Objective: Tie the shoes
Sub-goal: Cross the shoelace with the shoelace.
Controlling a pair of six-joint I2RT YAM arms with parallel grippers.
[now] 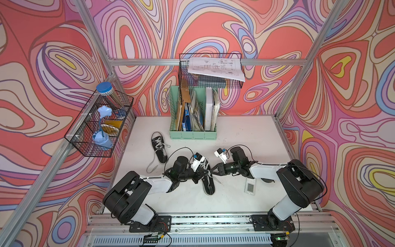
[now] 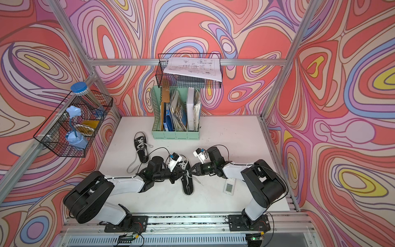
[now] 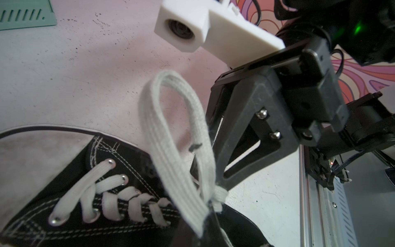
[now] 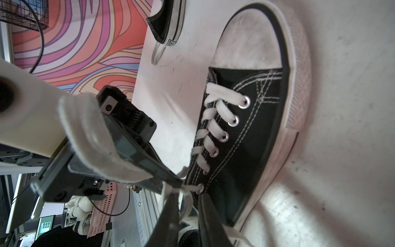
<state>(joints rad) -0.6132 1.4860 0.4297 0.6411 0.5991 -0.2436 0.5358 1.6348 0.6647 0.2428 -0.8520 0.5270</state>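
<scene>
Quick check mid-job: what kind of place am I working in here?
Most likely a robot test cell dressed as a desk: an aluminium frame hung with a swirl-printed backdrop, around a white table holding a green file organiser, with a wire basket alongside.

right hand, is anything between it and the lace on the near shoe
Nothing visible does. The right hand straddles the lace by the top eyelet of the near shoe; the left hand, shut on the lace loop, meets it from the side, not between.
</scene>
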